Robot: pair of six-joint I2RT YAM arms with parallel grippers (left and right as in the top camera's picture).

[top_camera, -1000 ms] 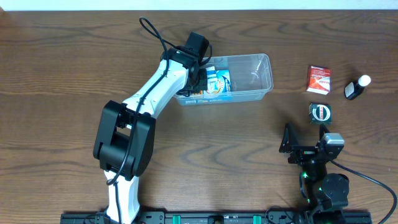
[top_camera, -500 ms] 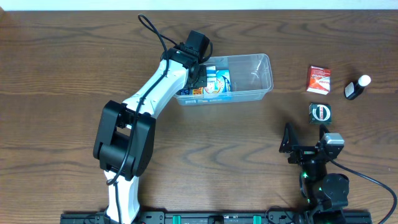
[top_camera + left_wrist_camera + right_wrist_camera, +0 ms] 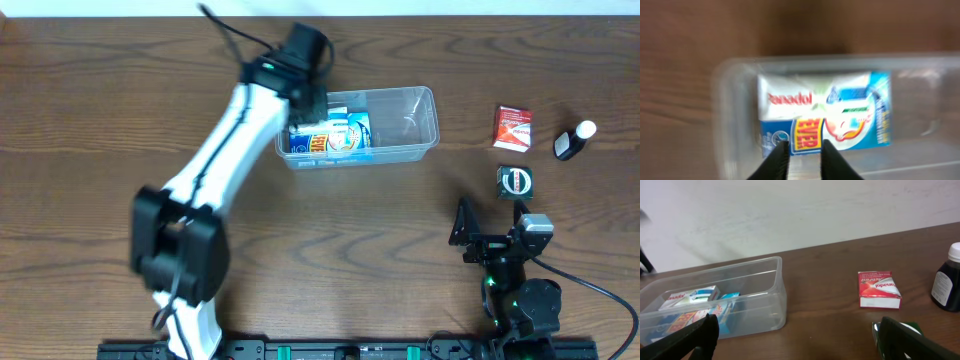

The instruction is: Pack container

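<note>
Fingers (image 3: 781,159) of the left gripper (image 3: 803,146) stand slightly apart above the Panadol box (image 3: 815,107) lying in the clear container (image 3: 815,61); the right gripper (image 3: 795,328) gapes wide and empty.

container (image 3: 730,110): clear tub, pretty blurry, on wood table (image 3: 675,60)
box (image 3: 825,112): white-and-blue Panadol pack, flat inside, near an end wall
left gripper (image 3: 802,150): fingertips slightly apart over box, nothing pinched
</note>
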